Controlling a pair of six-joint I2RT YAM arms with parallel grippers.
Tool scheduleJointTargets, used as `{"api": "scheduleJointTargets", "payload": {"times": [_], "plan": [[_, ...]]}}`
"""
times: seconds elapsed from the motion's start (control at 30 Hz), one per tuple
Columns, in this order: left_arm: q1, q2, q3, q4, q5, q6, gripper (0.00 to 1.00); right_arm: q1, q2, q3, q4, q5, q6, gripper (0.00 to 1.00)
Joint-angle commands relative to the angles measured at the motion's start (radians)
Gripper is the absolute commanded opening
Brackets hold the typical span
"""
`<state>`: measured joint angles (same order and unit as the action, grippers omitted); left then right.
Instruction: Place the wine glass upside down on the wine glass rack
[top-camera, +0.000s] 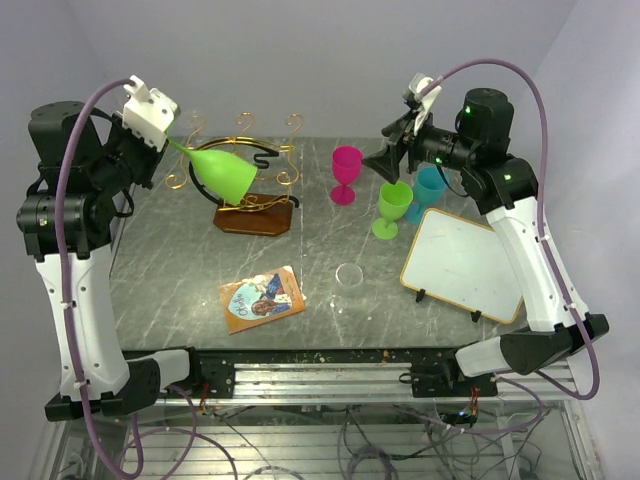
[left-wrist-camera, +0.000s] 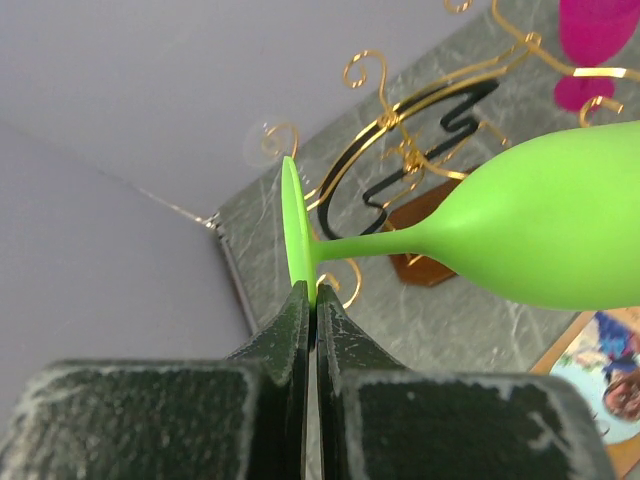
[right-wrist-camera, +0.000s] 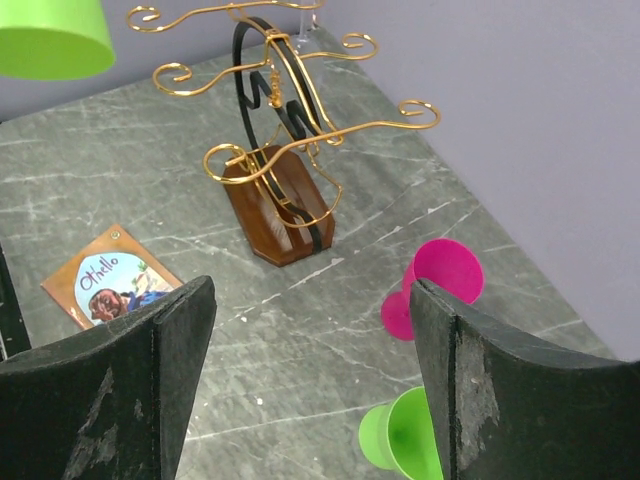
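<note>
The grey marbled tabletop (top-camera: 170, 270) as I saw it from the remote station. A white board (top-camera: 462, 265) with a wooden rim lay at the right. The wine glass rack (top-camera: 252, 190), gold wire on a dark brown base, stood at the rear left. An illustrated book (top-camera: 262, 298) marked "Othello" lay flat in front of the rack, well apart from it. Right of the rack stood three upright goblets: a magenta goblet (top-camera: 346, 172), then a green goblet (top-camera: 392, 208) and a teal goblet (top-camera: 430, 190) close together beside the board. A small clear round object (top-camera: 349, 273) sat between the book and the board; I could not tell what it was.

The wine glass (top-camera: 222, 172), lime green, hung in the air on its side. Its foot was up towards the left arm and its bowl was over the rack's left scrolls. I could not tell whether it touched the wire.

The left jaws were clenched on the rim of the glass's foot (left-wrist-camera: 293, 225). The right jaws were spread wide and held nothing, high above the goblets.
</note>
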<state>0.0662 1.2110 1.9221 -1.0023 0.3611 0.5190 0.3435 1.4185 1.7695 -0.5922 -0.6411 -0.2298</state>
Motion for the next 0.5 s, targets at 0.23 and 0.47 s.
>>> {"api": "scheduleJointTargets", "payload": {"times": [0.23, 0.47], "plan": [[0.008, -0.014, 0.022, -0.236, -0.327, 0.347, 0.07, -0.031, -0.021, -0.021, 0.021, -0.042, -0.005, 0.80], [0.008, -0.031, -0.096, -0.257, -0.495, 0.448, 0.07, -0.048, -0.014, -0.031, 0.032, -0.056, 0.006, 0.80]]}}
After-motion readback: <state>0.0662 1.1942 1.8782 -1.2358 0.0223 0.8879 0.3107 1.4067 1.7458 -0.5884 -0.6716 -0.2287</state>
